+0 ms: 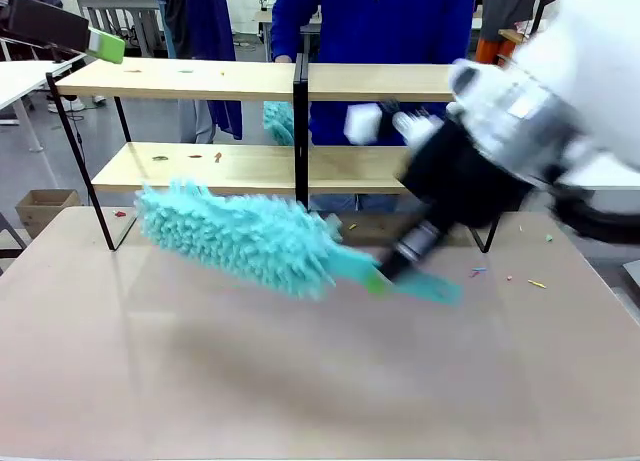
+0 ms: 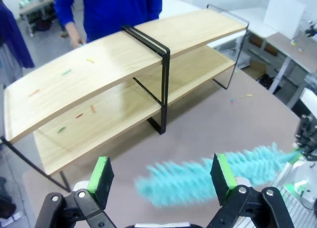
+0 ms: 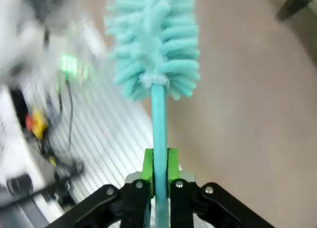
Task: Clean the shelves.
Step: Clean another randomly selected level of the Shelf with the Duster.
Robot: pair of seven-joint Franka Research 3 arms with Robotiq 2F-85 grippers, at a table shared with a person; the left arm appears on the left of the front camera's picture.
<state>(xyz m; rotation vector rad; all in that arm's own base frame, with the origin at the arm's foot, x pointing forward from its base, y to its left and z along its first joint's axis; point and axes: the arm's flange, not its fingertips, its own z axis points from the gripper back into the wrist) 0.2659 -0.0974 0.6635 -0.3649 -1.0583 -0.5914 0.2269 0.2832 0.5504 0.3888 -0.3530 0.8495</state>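
Right arm angled down over table [image 1: 200,381]; right gripper [image 3: 159,163] clamped on teal duster [image 1: 240,236] handle, before shelves [image 1: 200,79]. Left gripper [image 2: 162,172] raised, 2 fingers spread, empty.

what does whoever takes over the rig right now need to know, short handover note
Right gripper: shut on the handle of the teal duster, which is over the table in front of the shelves, its head blurred with motion.
Left gripper: open, empty, raised near the shelves' left end.
Done: nothing certain; coloured scraps lie on both boards.
Left: dust both boards.
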